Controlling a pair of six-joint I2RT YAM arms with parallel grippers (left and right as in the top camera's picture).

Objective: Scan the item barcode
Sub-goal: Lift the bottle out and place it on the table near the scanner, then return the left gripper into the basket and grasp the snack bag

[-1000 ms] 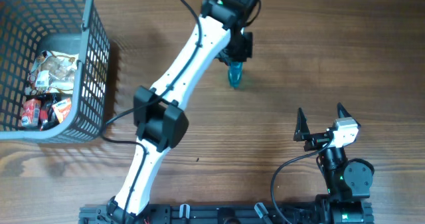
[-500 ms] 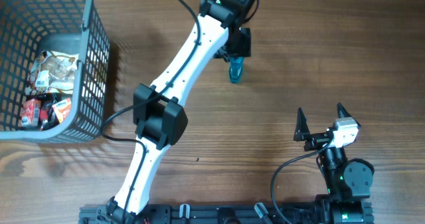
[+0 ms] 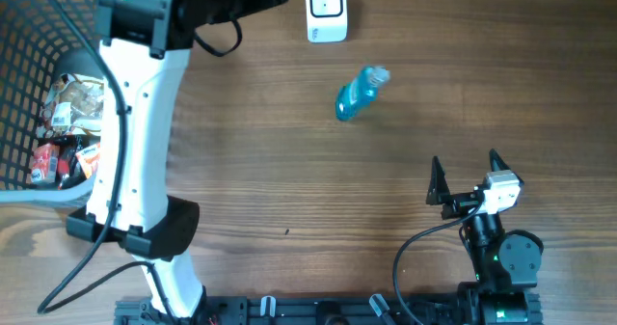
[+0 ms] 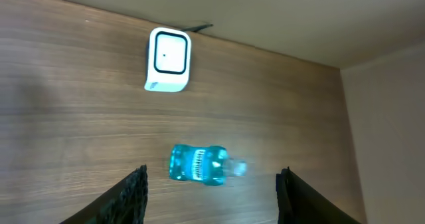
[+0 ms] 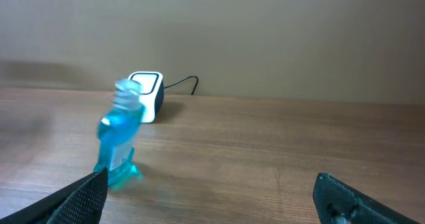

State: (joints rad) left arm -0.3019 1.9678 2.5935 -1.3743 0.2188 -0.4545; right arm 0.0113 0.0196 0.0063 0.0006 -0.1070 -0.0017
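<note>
Surface: a brown wooden desk [image 3: 289, 171] with the grain running left to right, and a plain beige wall behind its far edge.
Scanner: a small white barcode scanner [image 3: 326, 10] sits at the middle of the far edge, with its cable running off toward the wall.
Item: a blue bottle [image 3: 360, 94] is tipping over on the desk, near the scanner and a little to its right and nearer the front. In the right wrist view it is cap up, leaning slightly, and blurred.
Left gripper: the left gripper [image 4: 212, 199] hangs high over the desk with its fingers apart and nothing between them. The bottle is on the wood well below.
Left arm: the white left arm [image 3: 135, 122] reaches toward the far left corner.
Right gripper: the right gripper [image 3: 467, 171] is near the front right corner, its fingers spread wide and empty, well apart from the bottle.
Basket: a grey mesh basket [image 3: 34, 197] at the left edge holds snack packets [image 3: 67, 122].
</note>
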